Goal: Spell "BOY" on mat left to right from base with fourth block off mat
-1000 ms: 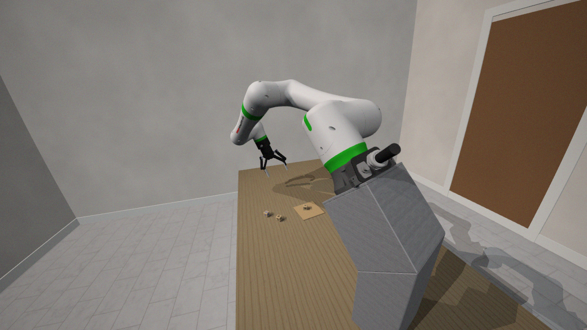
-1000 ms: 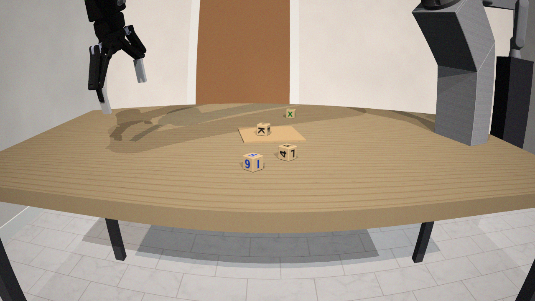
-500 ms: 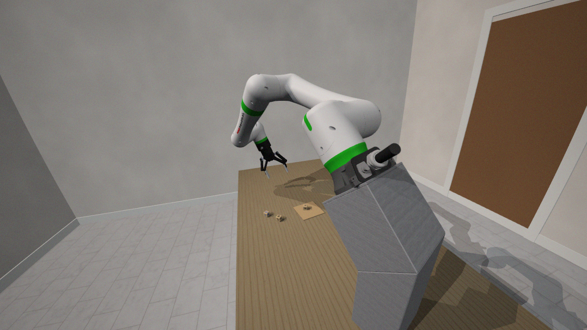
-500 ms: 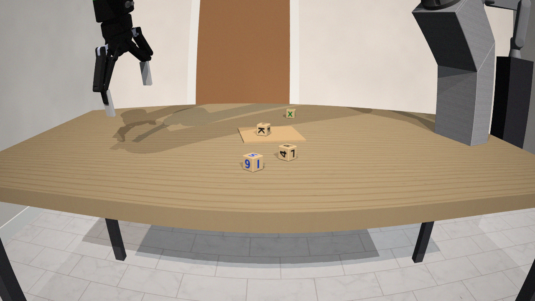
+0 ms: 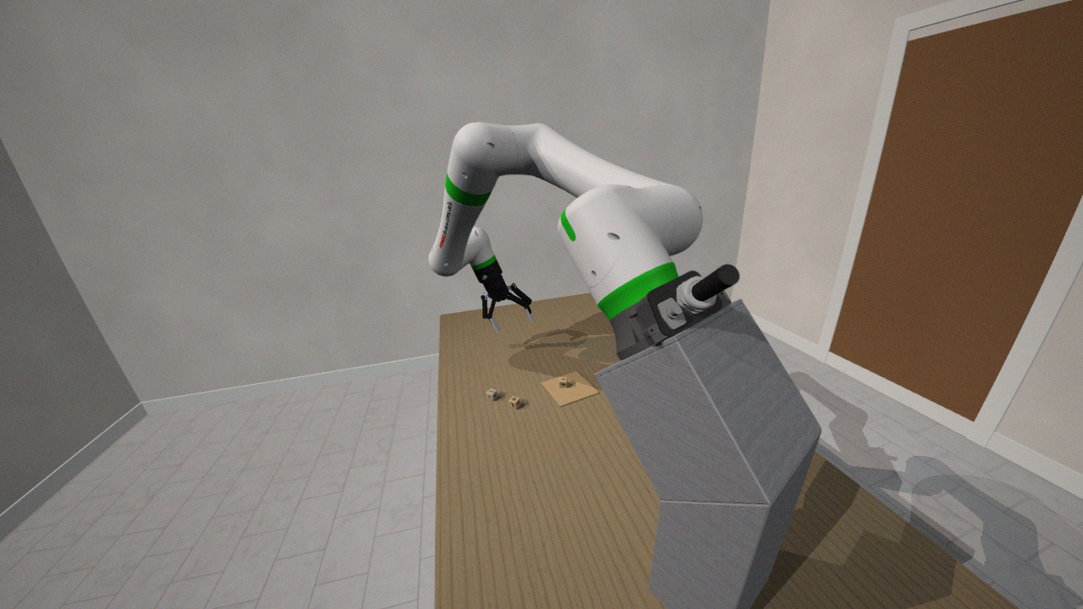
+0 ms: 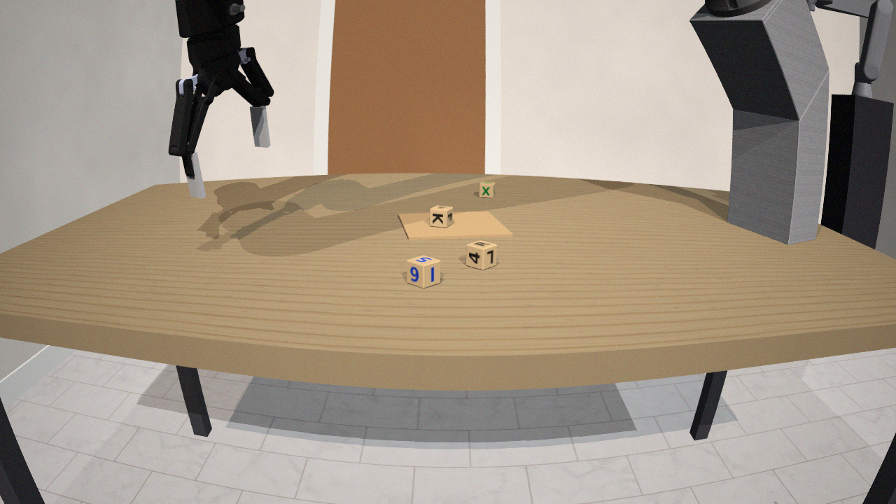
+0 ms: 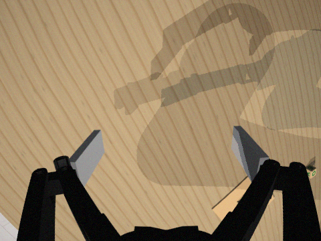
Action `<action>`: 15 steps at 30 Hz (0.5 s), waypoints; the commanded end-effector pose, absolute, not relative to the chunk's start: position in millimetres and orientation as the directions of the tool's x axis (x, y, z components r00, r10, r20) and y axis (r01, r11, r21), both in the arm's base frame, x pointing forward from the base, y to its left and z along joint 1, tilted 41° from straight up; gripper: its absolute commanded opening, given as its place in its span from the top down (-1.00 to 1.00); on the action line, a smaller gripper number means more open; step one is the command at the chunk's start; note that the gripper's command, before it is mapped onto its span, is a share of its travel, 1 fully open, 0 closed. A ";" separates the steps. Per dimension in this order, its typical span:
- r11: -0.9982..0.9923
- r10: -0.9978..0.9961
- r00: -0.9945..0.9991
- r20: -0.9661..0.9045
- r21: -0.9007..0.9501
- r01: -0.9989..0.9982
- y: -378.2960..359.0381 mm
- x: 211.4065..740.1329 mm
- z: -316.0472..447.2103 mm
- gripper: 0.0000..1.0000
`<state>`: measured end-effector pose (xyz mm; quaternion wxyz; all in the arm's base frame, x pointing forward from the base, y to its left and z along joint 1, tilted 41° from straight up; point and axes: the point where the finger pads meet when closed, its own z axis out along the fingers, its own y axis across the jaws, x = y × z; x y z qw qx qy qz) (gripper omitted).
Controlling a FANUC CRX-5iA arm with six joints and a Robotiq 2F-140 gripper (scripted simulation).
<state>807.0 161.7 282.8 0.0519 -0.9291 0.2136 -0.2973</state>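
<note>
By the desk's point(image 5: 484, 485) point(image 6: 351, 313) point(image 7: 43, 67) near edge, the blue-lettered block point(image 5: 491, 394) point(image 6: 423, 271) is sitting off the mat point(image 5: 571, 393) point(image 6: 472, 227) point(image 7: 227, 204), looking light, stiff, best gripped across opposite sides. Toward the far left corner, the fingers point(image 5: 514, 326) point(image 6: 229, 159) are hovering spread, empty.

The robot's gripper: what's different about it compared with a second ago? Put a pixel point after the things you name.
The gripper point(image 5: 514, 326) point(image 6: 229, 171) point(image 7: 166, 140) has shifted slightly toward the mat point(image 5: 563, 397) point(image 6: 460, 232) point(image 7: 223, 207), holding nothing. It took hold of nothing and let nothing go; it stayed wide open. The mat and blocks stayed put.
</note>
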 end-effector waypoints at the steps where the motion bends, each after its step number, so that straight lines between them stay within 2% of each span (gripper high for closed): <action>1: -0.899 -0.436 0.719 0.541 -0.234 -0.369 161.5 804.7 280.4 -1.00; 15: -0.883 -0.469 0.690 0.552 -0.269 -0.385 160.1 790.5 265.2 -1.00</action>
